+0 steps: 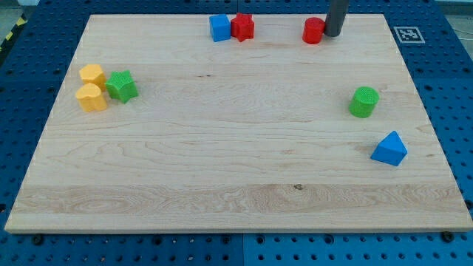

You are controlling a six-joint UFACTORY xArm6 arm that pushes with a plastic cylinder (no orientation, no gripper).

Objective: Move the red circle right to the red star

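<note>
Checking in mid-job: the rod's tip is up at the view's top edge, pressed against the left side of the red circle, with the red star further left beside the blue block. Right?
Not quite. In the camera view my tip is at the right side of the red circle, not its left. The rest holds: both sit at the view's top edge, and the red star lies further left, beside the blue block.

A pale wooden board [236, 185] lies on a blue perforated table [451, 81].

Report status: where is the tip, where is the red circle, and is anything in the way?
My tip at red circle's right side, touching or nearly. Red star to its left, beside blue cube. Nothing between circle and star.
</note>
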